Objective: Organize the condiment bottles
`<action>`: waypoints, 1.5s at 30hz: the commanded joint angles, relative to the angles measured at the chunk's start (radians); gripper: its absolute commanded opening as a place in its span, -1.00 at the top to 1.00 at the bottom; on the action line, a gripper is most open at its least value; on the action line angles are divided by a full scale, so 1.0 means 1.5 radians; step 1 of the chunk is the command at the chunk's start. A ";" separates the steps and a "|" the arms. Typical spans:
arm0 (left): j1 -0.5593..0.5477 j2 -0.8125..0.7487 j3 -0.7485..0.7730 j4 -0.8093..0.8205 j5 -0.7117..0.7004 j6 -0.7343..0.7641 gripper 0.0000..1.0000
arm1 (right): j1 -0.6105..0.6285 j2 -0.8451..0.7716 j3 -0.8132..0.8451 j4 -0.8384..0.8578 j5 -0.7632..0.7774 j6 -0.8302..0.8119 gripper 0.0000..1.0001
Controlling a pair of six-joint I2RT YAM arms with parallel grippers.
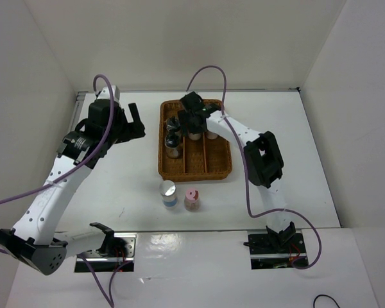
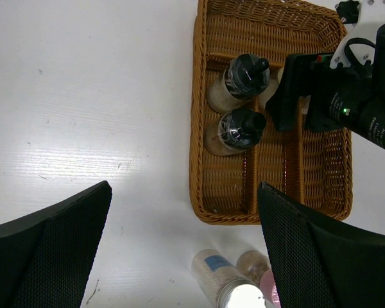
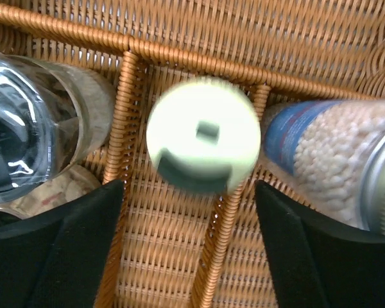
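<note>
The brown wicker tray (image 1: 226, 168) holds two black-capped bottles (image 1: 173, 126) (image 1: 172, 149) in its left lane, a yellow-green-capped bottle (image 3: 203, 135) in the middle lane and a silver-capped bottle (image 1: 212, 133) to the right of it. My right gripper (image 1: 192, 124) hangs open just above the yellow-green cap, one finger on either side and neither touching it (image 3: 189, 256). A silver-capped bottle (image 1: 168, 192) and a pink-capped bottle (image 1: 192, 199) stand on the table in front of the tray. My left gripper (image 1: 136, 122) is open and empty, raised left of the tray (image 2: 186, 250).
White walls enclose the table on the left, back and right. The tray's dividers (image 3: 119, 192) run close beside the bottles. In the left wrist view the right arm's wrist (image 2: 346, 96) covers the tray's middle and right lanes.
</note>
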 commanded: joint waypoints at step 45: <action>0.003 0.027 -0.099 0.012 0.123 0.027 -1.00 | 0.319 -0.442 -0.513 0.017 -0.053 0.288 -0.77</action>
